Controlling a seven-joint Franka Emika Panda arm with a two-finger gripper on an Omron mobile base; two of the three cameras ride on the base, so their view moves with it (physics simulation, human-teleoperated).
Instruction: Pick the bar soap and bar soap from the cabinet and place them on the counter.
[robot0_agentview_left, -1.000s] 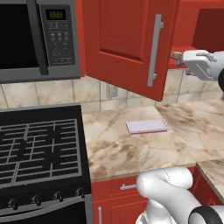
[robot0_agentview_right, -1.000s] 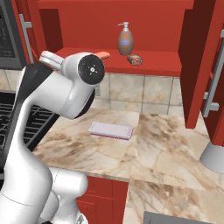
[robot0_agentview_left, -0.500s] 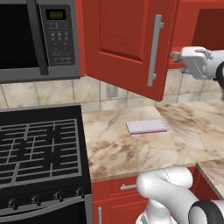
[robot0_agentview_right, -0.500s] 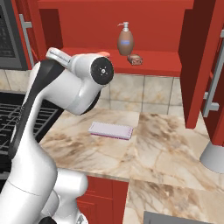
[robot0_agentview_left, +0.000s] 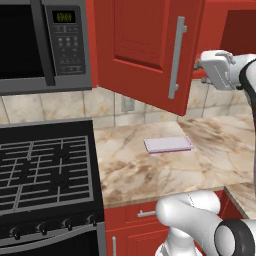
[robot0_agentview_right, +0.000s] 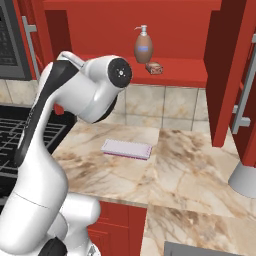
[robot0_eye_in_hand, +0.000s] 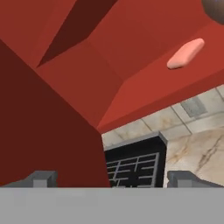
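At the far left sits the stove (robot0_agentview_left: 45, 170), with the beige counter (robot0_agentview_left: 135, 170) beside it carrying a lavender pad (robot0_agentview_left: 168, 144), well below the work. Above, the red cabinet (robot0_agentview_right: 175, 30) stands open, its door (robot0_agentview_left: 145, 50) swung out toward the left base camera.

On the cabinet shelf (robot0_agentview_right: 180, 75), seen from the right base, a brown pump bottle (robot0_agentview_right: 143, 46) stands upright. Just right of it lies one bar soap (robot0_agentview_right: 154, 68), close to the bottle's foot; whether they touch cannot be told. In the hand view a peach-pink soap (robot0_eye_in_hand: 186, 54) lies flat on the shelf, up and to the right of the gripper's line; whether it is that same bar is unclear.

The gripper (robot0_eye_in_hand: 111, 178) is spread wide and holds nothing, its tips framing the open cabinet door and the stove below rather than the soap.

The step in hand looks like the reach toward a first soap. To do it well, the hand should probably rise clear of the shelf lip, swing toward the bar, then go in level over the shelf. The bar is flat and low, so the fingers (robot0_eye_in_hand: 41, 178) need to straddle its narrow width, low to the shelf, before closing. Keeping wide of the bottle matters; a brush could topple it.
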